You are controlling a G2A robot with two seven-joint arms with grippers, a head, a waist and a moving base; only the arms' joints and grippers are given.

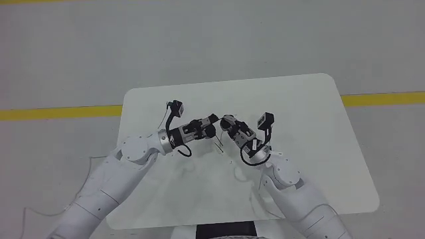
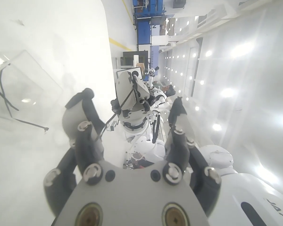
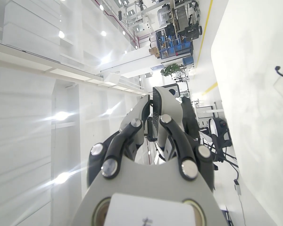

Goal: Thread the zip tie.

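Note:
Both grippers meet above the middle of the white table [image 1: 299, 106]. My right gripper [image 3: 153, 95] is shut on a thin black zip tie [image 2: 108, 121], as the left wrist view shows. The tie runs from those closed fingers slantwise down past one black finger [image 2: 87, 109] of my left gripper [image 2: 132, 98]. That left gripper is open, its fingers standing wide on either side of the right gripper [image 2: 129, 90]. In the top view the left gripper [image 1: 211, 121] and right gripper [image 1: 228, 123] are tip to tip.
A clear plastic tray [image 2: 37, 71] lies on the table beside the grippers, with spare black zip ties [image 2: 7, 102] in it; one tie end [image 3: 281, 72] shows in the right wrist view. Yellow floor lines [image 1: 60, 113] run beyond the table.

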